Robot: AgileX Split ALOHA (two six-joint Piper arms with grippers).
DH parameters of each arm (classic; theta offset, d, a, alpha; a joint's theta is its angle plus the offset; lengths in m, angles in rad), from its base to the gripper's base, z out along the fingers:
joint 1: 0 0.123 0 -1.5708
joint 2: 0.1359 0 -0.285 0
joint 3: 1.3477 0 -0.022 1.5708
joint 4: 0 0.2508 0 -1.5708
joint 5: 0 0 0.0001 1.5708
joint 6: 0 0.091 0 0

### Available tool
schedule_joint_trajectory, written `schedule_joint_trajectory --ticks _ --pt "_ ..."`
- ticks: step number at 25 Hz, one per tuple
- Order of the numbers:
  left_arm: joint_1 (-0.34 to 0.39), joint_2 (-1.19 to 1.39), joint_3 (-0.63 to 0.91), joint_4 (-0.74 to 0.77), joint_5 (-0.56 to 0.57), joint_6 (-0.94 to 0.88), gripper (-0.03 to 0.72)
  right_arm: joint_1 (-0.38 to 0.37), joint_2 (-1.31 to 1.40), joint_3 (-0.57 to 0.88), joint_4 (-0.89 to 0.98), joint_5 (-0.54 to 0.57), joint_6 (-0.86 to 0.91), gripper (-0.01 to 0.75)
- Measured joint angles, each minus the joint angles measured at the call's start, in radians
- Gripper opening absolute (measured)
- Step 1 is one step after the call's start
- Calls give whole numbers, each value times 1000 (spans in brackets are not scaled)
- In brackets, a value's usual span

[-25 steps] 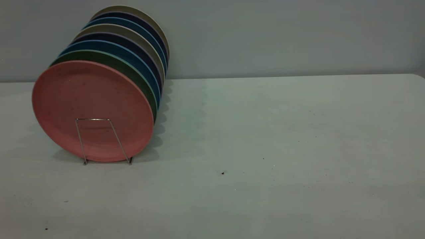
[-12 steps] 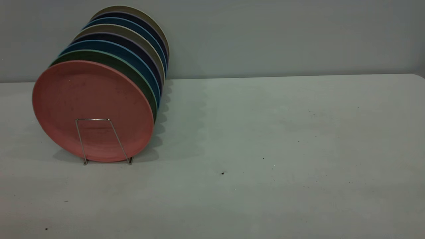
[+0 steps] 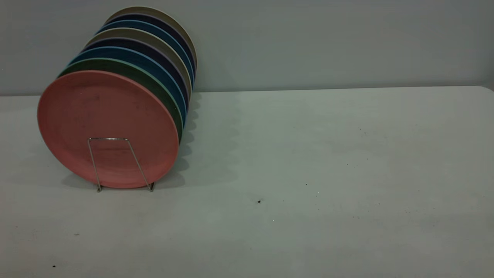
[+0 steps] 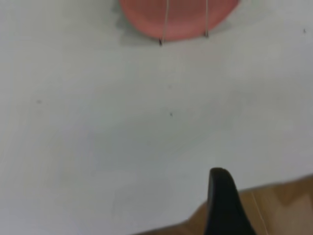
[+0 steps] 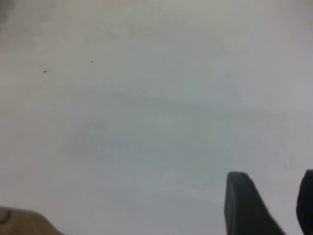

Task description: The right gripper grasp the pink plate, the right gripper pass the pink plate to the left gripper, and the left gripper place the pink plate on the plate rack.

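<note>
The pink plate (image 3: 104, 112) stands upright in the front slot of the plate rack (image 3: 108, 138) at the table's left, leaning behind the front wire loop. Its lower edge (image 4: 178, 17) and the rack's wires (image 4: 165, 19) also show in the left wrist view. Neither gripper shows in the exterior view. My left gripper (image 4: 221, 186) is over the table's near edge, well away from the rack. My right gripper (image 5: 274, 183) is open and empty above bare table, with no plate near it.
Several more plates stand behind the pink one in the rack, a green one (image 3: 154, 83) first, then blue, dark and beige ones. The grey table (image 3: 308, 154) runs to a wall behind. A brown floor (image 4: 279, 205) shows past the table's edge.
</note>
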Motion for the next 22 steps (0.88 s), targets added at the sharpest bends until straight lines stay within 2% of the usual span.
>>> schedule_joint_trajectory --ticks 5,22 --pt "95 -20 0 0 0 0 470 -23 0 0 0 0 0 240" --pt "95 -20 0 0 0 1 470 -20 0 0 2 0 0 239"
